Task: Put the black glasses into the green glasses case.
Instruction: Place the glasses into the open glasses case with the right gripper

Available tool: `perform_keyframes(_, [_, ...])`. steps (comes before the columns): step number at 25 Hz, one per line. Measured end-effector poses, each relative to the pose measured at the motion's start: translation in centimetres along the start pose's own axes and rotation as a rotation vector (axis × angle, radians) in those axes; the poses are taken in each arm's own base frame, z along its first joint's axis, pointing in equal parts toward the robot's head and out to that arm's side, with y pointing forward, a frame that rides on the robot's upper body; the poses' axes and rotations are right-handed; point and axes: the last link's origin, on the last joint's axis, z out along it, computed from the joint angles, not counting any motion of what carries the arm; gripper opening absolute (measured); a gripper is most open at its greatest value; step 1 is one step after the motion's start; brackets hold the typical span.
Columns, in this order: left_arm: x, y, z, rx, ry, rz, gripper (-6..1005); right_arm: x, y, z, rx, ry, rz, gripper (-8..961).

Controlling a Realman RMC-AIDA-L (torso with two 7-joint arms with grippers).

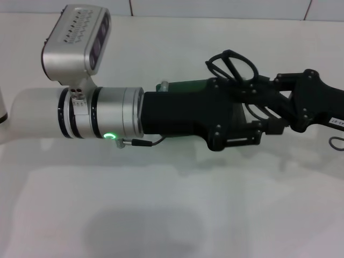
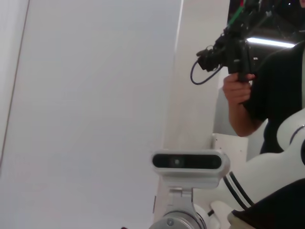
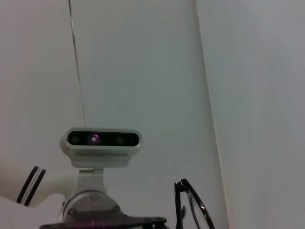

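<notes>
In the head view the black glasses (image 1: 232,64) are held up at the far side of the two grippers, lenses raised. My right gripper (image 1: 257,88) reaches in from the right and is shut on the glasses by their lower part. The green glasses case (image 1: 185,86) lies under my left gripper (image 1: 242,115), which reaches in from the left; only the case's far edge shows. The left fingers are part open, well above the case. The glasses also show in the right wrist view (image 3: 190,207).
The white table (image 1: 161,215) stretches toward me. A white object (image 1: 2,110) stands at the left edge. In the left wrist view a person (image 2: 267,95) holding a camera stands beyond the table.
</notes>
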Motion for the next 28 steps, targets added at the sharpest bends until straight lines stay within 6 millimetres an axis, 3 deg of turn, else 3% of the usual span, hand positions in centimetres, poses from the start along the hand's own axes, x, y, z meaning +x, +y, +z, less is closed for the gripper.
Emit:
perform_keyframes(7, [0.1,-0.1,-0.2,0.011,0.005,0.003,485,-0.4,-0.5,-0.8,0.041,-0.022,-0.011,92])
perform_keyframes(20, [0.3,-0.3,-0.4,0.011,0.006,0.012,485,0.0,-0.3,-0.5,0.023,0.011,-0.011,98])
perform_keyframes(23, [0.8,-0.5,-1.7,0.049,0.036,0.016,485,-0.1,-0.7,-1.1,0.063,-0.002,-0.022,99])
perform_keyframes(28, [0.8,-1.6,-6.5,0.297,0.144,0.006,485,0.4,-1.4,-1.4,0.118,0.042,-0.148,101])
